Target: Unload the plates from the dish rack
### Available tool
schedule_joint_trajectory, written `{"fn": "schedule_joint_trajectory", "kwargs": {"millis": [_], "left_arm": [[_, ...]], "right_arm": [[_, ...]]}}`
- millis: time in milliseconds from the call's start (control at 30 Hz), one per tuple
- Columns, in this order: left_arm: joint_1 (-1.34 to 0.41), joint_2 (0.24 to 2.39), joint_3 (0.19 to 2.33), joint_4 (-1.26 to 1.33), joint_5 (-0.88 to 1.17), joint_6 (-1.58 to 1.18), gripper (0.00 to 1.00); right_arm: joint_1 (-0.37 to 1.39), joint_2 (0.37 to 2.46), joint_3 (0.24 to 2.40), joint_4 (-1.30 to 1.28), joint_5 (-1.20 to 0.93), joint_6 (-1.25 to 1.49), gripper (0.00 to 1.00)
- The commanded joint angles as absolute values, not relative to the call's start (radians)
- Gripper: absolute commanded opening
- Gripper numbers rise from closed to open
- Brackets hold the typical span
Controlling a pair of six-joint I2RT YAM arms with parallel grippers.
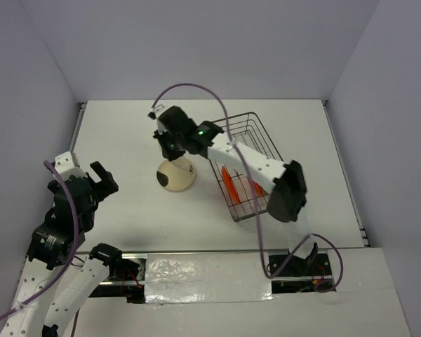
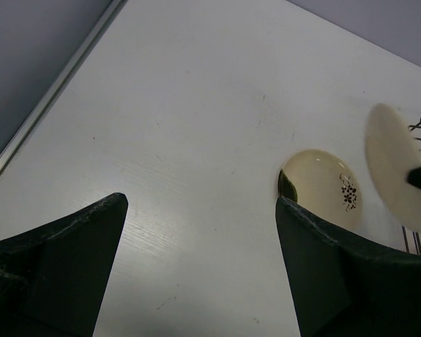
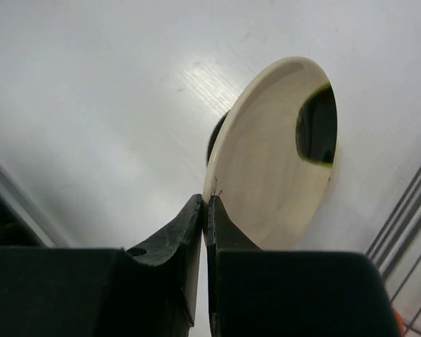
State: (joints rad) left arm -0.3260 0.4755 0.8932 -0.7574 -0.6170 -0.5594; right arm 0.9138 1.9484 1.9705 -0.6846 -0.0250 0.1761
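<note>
My right gripper (image 1: 170,149) is shut on the rim of the cream plate with a dark patch (image 3: 266,168) and holds it tilted, well above the table, left of the dish rack (image 1: 256,130). In the right wrist view the jaws (image 3: 207,202) pinch the plate's near edge. The olive-yellow plate with a brown pattern (image 2: 326,188) lies flat on the table beside the held plate (image 2: 396,165). An orange plate (image 1: 229,181) stands on edge in the rack's near end. My left gripper (image 1: 105,179) is open and empty over bare table (image 2: 200,200), far left of the plates.
The rack's wire side (image 3: 407,232) runs close along the right of the held plate. The right arm's forearm (image 1: 249,161) crosses over the rack. A raised rim (image 2: 49,105) edges the table on the left; grey walls enclose it.
</note>
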Motion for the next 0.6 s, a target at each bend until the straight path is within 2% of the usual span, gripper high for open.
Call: {"fn": "schedule_joint_trajectory", "kwargs": {"millis": [0, 100, 167, 200, 233, 300, 333, 400, 567], "left_arm": [[-0.33, 0.482, 0.903, -0.738, -0.641, -0.578, 0.99], [-0.33, 0.498, 0.905, -0.741, -0.635, -0.577, 0.99], [-0.33, 0.506, 0.905, -0.738, -0.632, -0.574, 0.99], [-0.33, 0.508, 0.904, -0.736, -0.629, -0.571, 1.0], [-0.33, 0.511, 0.904, -0.735, -0.627, -0.571, 0.99], [-0.33, 0.515, 0.904, -0.736, -0.627, -0.572, 0.99], [-0.33, 0.517, 0.904, -0.736, -0.627, -0.572, 0.99], [-0.33, 0.518, 0.904, -0.736, -0.626, -0.572, 0.99], [-0.331, 0.534, 0.908, -0.72, -0.574, -0.546, 1.0]], "right_arm": [[0.946, 2.078, 2.133, -0.773, 0.132, 0.126, 0.0], [0.95, 2.18, 2.206, -0.782, 0.156, 0.129, 0.0], [0.951, 2.186, 2.189, -0.759, 0.141, 0.132, 0.05], [0.951, 2.187, 2.177, -0.737, 0.132, 0.133, 0.13], [0.95, 2.183, 2.154, -0.726, 0.115, 0.133, 0.36], [0.951, 2.177, 2.123, -0.706, 0.104, 0.14, 0.51], [0.953, 2.162, 2.114, -0.7, 0.094, 0.143, 0.71], [0.953, 2.126, 2.091, -0.684, 0.072, 0.149, 0.98], [0.953, 1.978, 2.06, -0.684, 0.04, 0.182, 1.0]]}}
